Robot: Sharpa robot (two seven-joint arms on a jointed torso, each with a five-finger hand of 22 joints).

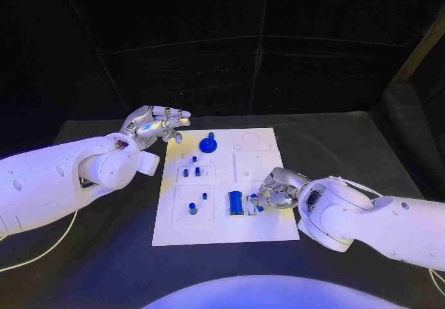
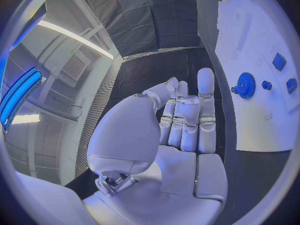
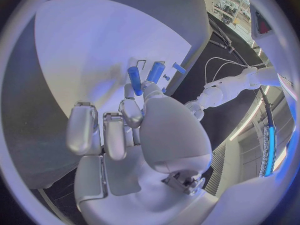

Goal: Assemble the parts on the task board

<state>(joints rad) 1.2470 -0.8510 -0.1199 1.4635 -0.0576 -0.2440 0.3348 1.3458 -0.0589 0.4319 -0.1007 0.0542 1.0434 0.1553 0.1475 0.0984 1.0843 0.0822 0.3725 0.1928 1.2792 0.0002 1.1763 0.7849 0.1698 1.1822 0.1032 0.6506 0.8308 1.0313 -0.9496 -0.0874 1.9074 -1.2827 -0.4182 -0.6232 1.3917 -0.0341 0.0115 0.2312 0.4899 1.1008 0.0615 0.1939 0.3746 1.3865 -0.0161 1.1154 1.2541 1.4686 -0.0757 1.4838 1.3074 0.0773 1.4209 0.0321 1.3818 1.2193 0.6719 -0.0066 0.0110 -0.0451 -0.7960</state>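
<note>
L hand (image 1: 159, 124) hovers over the black counter (image 1: 352, 138) just off the far-left corner of the task board (image 1: 227, 228). Its fingers (image 2: 205, 97) are held nearly straight and side by side, w/ nothing in them.

Task board is a white plate mid-counter w/ several shallow square recesses. Far end: blue gear (image 1: 209, 145) on its post. Next recess toward the robot has small blue pegs (image 1: 195, 172) standing in it; one more peg sits btwn the gear and that recess. Near-left recess holds two more small pegs (image 1: 192, 207). Beside it, toward the board's middle, is a larger blue block (image 1: 236, 202).

R hand (image 1: 276, 190) sits over the board's near-right edge, fingers curled in, pinching a blue cylindrical pin (image 3: 134, 80) btwn thumb and fingertip. The pin's tip is close to the blue block; can't tell if they touch.
</note>
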